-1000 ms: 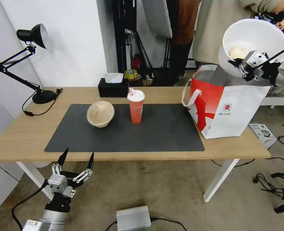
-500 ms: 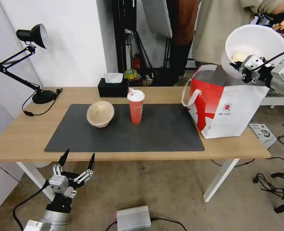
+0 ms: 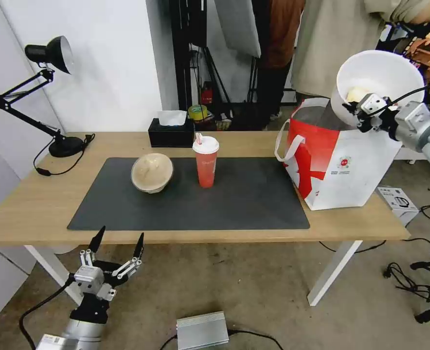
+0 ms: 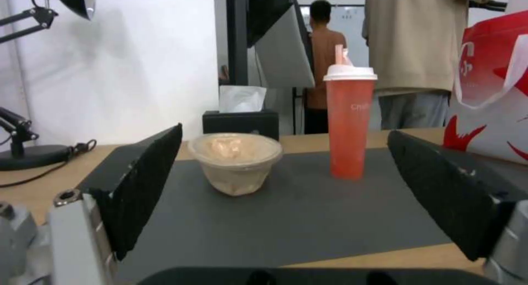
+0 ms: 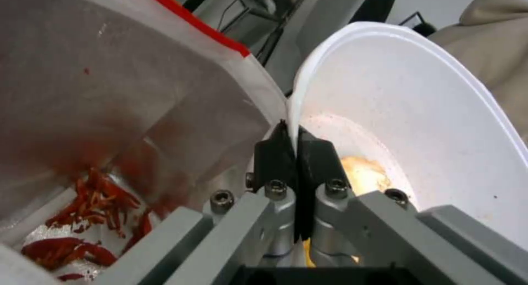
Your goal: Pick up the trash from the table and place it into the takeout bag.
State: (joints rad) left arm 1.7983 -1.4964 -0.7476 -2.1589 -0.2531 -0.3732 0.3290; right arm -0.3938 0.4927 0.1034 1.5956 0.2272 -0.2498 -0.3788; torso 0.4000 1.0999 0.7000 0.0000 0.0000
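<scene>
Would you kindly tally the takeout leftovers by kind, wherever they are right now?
Bowls: 2, the white bowl pinched at its rim by the right gripper above the takeout bag, and the tan bowl on the mat.
Cups: 1, the red cup.
Total: 3.

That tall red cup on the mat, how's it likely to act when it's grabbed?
The red cup is tall and narrow-based, so a sideways nudge probably tips it. Its lid and straw look fitted, so spills seem unlikely. How heavy it is cannot be told.

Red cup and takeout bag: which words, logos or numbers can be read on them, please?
Cup: white letters, start reads "Ch", the rest is blurred.
Bag: small round red logo with lines of print beneath it, too small to read.
No numbers can be read on either.
</scene>
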